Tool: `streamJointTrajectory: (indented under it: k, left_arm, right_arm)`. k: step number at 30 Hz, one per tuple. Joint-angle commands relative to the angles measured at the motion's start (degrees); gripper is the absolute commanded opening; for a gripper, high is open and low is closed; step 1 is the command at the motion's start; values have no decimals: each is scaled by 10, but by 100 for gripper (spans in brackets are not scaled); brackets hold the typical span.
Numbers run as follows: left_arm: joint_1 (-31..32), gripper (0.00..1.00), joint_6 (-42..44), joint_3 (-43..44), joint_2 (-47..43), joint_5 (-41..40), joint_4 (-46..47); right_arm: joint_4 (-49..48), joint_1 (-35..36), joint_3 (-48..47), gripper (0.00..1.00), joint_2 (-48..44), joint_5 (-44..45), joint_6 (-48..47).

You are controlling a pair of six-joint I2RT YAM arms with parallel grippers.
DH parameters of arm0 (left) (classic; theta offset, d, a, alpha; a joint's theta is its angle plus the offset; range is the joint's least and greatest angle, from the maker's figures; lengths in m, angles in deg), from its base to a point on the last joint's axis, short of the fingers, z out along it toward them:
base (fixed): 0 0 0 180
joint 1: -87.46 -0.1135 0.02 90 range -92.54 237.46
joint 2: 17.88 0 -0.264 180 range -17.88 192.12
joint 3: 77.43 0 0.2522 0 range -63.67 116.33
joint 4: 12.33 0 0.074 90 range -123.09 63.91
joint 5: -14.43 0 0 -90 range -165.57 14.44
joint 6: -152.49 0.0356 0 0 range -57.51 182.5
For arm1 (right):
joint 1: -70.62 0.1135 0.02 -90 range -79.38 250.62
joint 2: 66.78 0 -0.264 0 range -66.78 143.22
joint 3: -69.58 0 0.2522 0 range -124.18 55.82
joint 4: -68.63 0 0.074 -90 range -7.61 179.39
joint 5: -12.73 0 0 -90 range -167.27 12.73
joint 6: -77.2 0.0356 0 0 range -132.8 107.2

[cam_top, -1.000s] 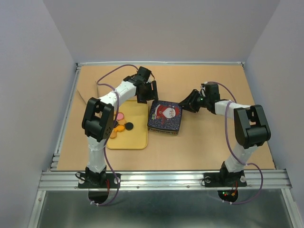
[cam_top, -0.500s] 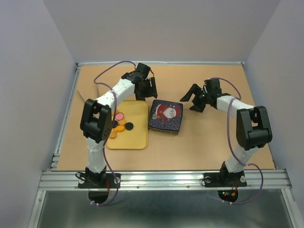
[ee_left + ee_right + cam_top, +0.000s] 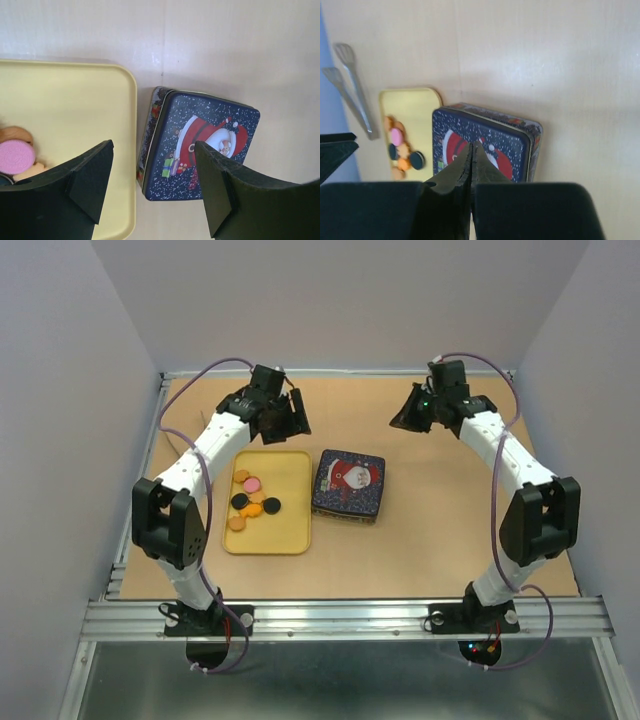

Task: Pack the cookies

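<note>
The cookies (image 3: 252,503) are several small flat discs, orange, black and pink, lying in the left part of a yellow tray (image 3: 290,525). They also show in the right wrist view (image 3: 400,150), and a pink one (image 3: 15,156) shows in the left wrist view. A closed blue tin with a Santa picture (image 3: 348,486) stands just right of the tray. My left gripper (image 3: 288,420) is open and empty, held high behind the tray; the tin (image 3: 200,145) lies below its fingers. My right gripper (image 3: 408,418) is shut and empty, high behind and right of the tin (image 3: 487,145).
Metal tongs (image 3: 350,85) lie on the table left of the tray (image 3: 410,107). The brown table top is walled at the back and on both sides.
Both arms have lifted and pulled back from the tin toward the rear of the table. The right gripper's fingers, spread half a second ago, are now together. The tin has not moved.
</note>
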Motion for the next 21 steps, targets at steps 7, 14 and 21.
streamJointTrajectory:
  k: [7, 14, 21]
  left_arm:
    - [0, 77, 14, -135, -81, 25, 51]
    - [-6, 77, 30, -185, -108, 35, 79]
    - [-16, 77, 42, -190, -113, 44, 85]
  right_arm:
    - [186, 149, -97, 0, 36, 244, -62]
    - [202, 150, -75, 0, 32, 253, -58]
    - [220, 164, -107, 0, 64, 267, -57]
